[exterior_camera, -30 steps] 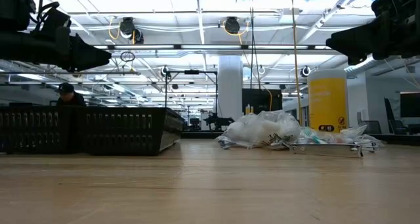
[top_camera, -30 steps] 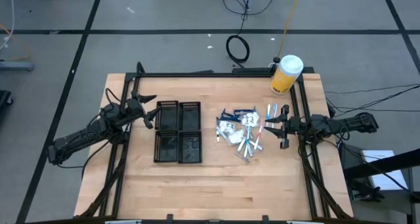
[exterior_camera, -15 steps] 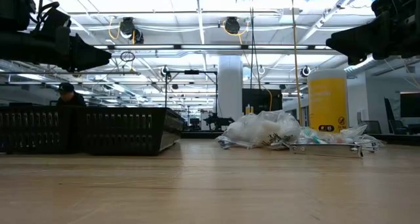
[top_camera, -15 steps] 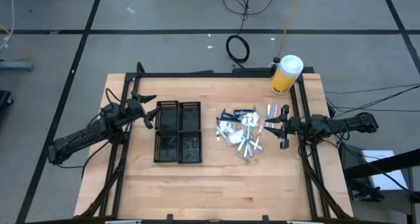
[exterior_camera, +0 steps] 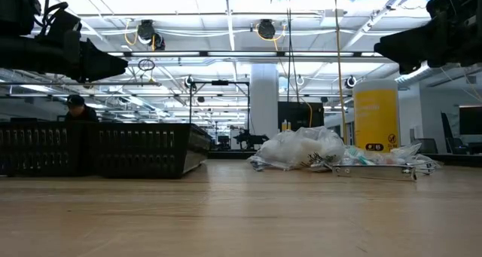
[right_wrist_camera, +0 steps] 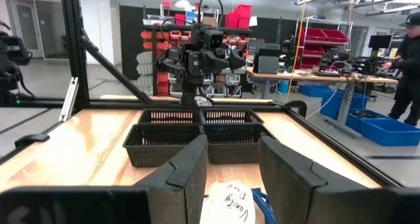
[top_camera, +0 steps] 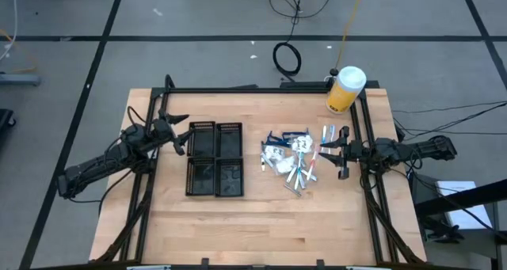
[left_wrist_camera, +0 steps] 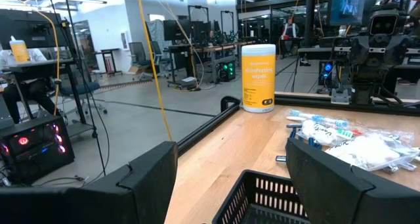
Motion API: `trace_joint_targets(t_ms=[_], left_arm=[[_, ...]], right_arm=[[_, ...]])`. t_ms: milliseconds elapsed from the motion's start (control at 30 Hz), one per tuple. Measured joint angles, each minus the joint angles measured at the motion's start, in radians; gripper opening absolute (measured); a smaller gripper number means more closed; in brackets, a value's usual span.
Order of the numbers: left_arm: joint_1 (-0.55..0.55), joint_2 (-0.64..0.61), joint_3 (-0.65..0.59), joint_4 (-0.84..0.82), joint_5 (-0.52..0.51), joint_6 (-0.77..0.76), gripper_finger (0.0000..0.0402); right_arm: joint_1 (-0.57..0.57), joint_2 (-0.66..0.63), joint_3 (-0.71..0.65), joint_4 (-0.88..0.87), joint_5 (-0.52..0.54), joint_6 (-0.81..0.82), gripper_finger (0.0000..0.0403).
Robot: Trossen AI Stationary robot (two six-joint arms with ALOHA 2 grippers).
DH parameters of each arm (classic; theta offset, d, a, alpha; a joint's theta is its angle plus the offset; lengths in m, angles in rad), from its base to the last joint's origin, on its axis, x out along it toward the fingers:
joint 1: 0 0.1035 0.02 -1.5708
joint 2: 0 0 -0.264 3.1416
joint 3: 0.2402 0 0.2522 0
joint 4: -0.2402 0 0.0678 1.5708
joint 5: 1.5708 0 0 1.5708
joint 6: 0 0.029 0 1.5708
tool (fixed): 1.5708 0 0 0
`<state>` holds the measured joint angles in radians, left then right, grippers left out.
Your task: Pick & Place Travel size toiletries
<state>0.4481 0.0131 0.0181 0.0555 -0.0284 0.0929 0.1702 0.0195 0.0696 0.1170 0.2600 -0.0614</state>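
Revealing both empty end effectors open, wrist views; toiletries point(top_camera: 291, 159) overhead only heaped.

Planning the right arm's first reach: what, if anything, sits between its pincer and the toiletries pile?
Nothing visible does. The right pincer hangs open just right of the toiletries pile; the yellow jar stands off at the table's far edge.

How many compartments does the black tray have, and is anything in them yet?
4: the black tray is a two-by-two grid, two compartments toward the table's far edge, two nearer. All look empty from above; small items could be hidden.
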Motion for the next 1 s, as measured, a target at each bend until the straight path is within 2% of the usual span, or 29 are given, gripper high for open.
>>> trace_joint_targets(t_ms=[300, 400, 500, 567, 700, 800, 867, 933, 1000], left_arm=[[0.0, 0.0, 0.0, 0.0, 0.0, 0.0, 0.0273], [0.0, 0.0, 0.0, 0.0, 0.0, 0.0, 0.0274], [0.0, 0.0, 0.0, 0.0, 0.0, 0.0, 0.0274], [0.0, 0.0, 0.0, 0.0, 0.0, 0.0, 0.0273], [0.0, 0.0, 0.0, 0.0, 0.0, 0.0, 0.0273], [0.0, 0.0, 0.0, 0.0, 0.0, 0.0, 0.0273], [0.0, 0.0, 0.0, 0.0, 0.0, 0.0, 0.0274], [0.0, 0.0, 0.0, 0.0, 0.0, 0.0, 0.0273], [0.0, 0.0, 0.0, 0.0, 0.0, 0.0, 0.0274]], right_arm=[[0.0, 0.0, 0.0, 0.202, -0.002, 0.265, 0.0128], [0.0, 0.0, 0.0, 0.224, 0.002, 0.277, 0.0128], [0.0, 0.001, 0.0, 0.232, 0.013, 0.22, 0.0128], [0.0, 0.012, 0.005, 0.259, 0.078, 0.238, 0.0128], [0.009, 0.138, 0.102, 0.098, 0.221, 0.256, 0.0135], [0.015, 0.319, 0.224, -0.056, 0.36, 0.287, 0.0153], [0.013, 0.462, 0.307, -0.188, 0.408, 0.325, 0.0169], [0.006, 0.597, 0.403, -0.35, 0.439, 0.427, 0.0187], [-0.012, 0.721, 0.481, -0.544, 0.474, 0.597, 0.0203]])
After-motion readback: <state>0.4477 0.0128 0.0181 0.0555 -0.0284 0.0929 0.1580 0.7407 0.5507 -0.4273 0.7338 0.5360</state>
